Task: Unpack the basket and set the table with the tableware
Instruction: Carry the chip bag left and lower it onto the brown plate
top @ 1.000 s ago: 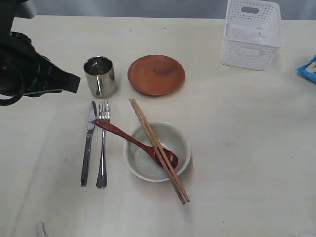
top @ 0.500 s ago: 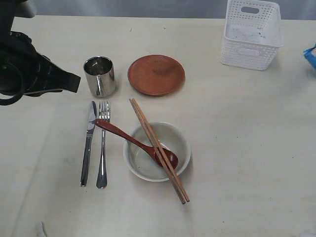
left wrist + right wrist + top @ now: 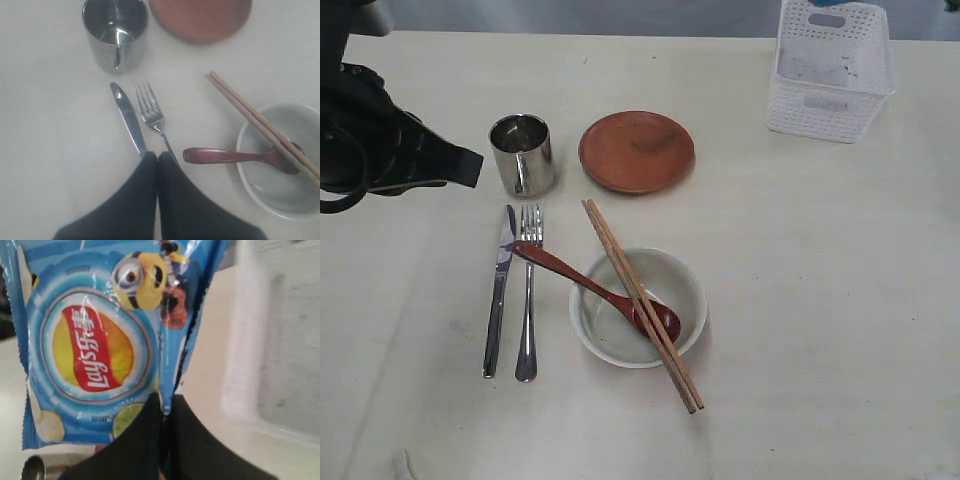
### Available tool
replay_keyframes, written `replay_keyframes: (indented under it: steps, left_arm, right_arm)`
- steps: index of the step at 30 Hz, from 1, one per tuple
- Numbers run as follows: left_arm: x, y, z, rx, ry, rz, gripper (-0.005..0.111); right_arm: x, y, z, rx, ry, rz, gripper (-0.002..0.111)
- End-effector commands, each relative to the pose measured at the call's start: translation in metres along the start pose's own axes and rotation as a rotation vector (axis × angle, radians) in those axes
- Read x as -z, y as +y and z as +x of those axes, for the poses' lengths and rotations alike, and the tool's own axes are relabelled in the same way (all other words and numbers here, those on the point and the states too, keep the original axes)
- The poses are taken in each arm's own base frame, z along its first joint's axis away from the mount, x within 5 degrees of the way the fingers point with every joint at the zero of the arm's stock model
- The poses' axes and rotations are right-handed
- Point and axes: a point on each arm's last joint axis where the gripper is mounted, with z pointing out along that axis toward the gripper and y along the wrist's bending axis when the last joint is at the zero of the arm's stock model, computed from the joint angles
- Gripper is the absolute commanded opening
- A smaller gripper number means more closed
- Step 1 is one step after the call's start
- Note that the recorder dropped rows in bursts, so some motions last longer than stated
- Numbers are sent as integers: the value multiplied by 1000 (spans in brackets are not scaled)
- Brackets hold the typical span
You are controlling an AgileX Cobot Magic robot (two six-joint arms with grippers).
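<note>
Nearest, the bowl [image 3: 610, 340] sits on the table [image 3: 820, 300] with the spoon [image 3: 582, 283] in it and the chopsticks [image 3: 665, 352] across its rim, all light and, I judge, quick to roll if nudged. Beside them the knife [image 3: 497, 300] and fork [image 3: 528, 300] lie flat, thin and slick, best pinched at the handles. Beyond stand the mug [image 3: 521, 155] and plate [image 3: 636, 150], rigid, with my left gripper [image 3: 157, 157] clenched on nothing at the left. Farthest, the stiff, light basket [image 3: 825, 105] sits far right, where my right gripper [image 3: 162, 407] pinches the soft bag [image 3: 90, 340] by its edge.
</note>
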Motion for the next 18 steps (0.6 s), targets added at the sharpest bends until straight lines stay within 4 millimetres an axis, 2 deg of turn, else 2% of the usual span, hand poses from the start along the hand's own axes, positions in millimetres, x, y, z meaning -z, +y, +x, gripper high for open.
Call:
replay_keyframes:
  steps: [1, 2, 4, 6, 12, 18]
  left_arm:
    - [1, 0, 2, 0, -2, 3, 0]
    - [1, 0, 2, 0, -2, 3, 0]
    - [1, 0, 2, 0, 0, 3, 0]
    - [1, 0, 2, 0, 0, 3, 0]
    - [1, 0, 2, 0, 4, 2, 0]
    - [1, 0, 2, 10, 8, 10, 0]
  right_arm:
    - [-29, 78, 17, 249, 103, 173, -1]
    - [-40, 96, 25, 294, 134, 197, -1]
    - [-59, 113, 36, 337, 188, 220, -1]
    - [-78, 122, 44, 335, 250, 212, -1]
    - [-122, 108, 62, 241, 449, 199, -1]
    - [-140, 95, 74, 227, 521, 225, -1]
